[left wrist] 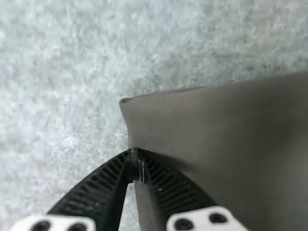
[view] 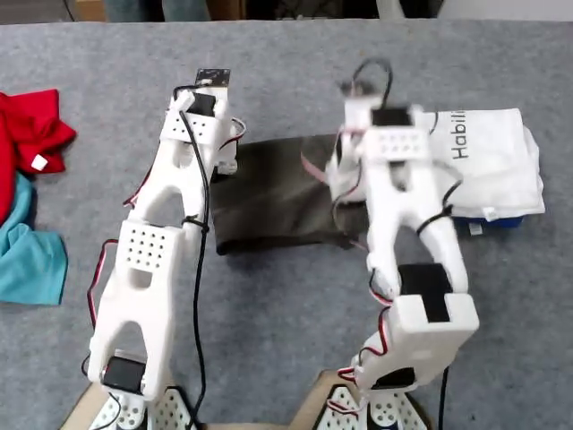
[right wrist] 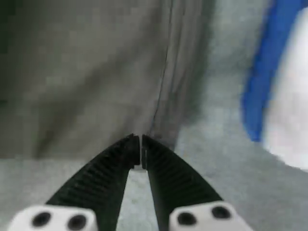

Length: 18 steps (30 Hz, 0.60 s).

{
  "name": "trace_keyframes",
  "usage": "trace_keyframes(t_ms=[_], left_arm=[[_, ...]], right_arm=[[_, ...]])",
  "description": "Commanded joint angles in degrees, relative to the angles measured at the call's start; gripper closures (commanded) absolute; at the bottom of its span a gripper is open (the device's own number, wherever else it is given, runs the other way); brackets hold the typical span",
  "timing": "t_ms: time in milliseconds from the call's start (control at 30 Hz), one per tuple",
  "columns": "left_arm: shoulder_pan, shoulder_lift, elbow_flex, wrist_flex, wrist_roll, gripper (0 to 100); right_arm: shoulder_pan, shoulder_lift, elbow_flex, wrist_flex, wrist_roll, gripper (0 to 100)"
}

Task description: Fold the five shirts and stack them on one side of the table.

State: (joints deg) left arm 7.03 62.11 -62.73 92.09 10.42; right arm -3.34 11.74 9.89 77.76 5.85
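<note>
The dark shirt (view: 269, 193) lies mid-table, its long axis running left to right between the arms. The left gripper (left wrist: 137, 166) pinches its left edge, and the right gripper (right wrist: 139, 154) is closed at its right end, though whether it has caught cloth is unclear. The folded stack (view: 488, 161) sits just right of it

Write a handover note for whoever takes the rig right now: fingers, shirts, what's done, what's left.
Left gripper: fingers shut on the dark shirt, at its edge near a corner.
Right gripper: fingers shut at the dark shirt's far edge; cannot tell whether cloth is pinched.
Dark shirt lies mid-table between the arms.
Done: white shirt is folded and lies on the blue shirt, stacked on the table's right side.
Left: finish and stack the dark shirt, then fold the red shirt and teal shirt, both crumpled at the left edge.
</note>
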Motion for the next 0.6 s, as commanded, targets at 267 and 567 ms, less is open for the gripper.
trace_keyframes(t_ms=[267,567], left_arm=[[-2.59,0.26,-2.68,-0.70,-0.79,97],[-2.77,0.35,-2.86,-0.35,-0.79,97]], right_arm=[[3.43,-1.98,6.90,-2.64,0.79,97.7],[1.85,-11.21,-10.59,16.88,2.55,97.7]])
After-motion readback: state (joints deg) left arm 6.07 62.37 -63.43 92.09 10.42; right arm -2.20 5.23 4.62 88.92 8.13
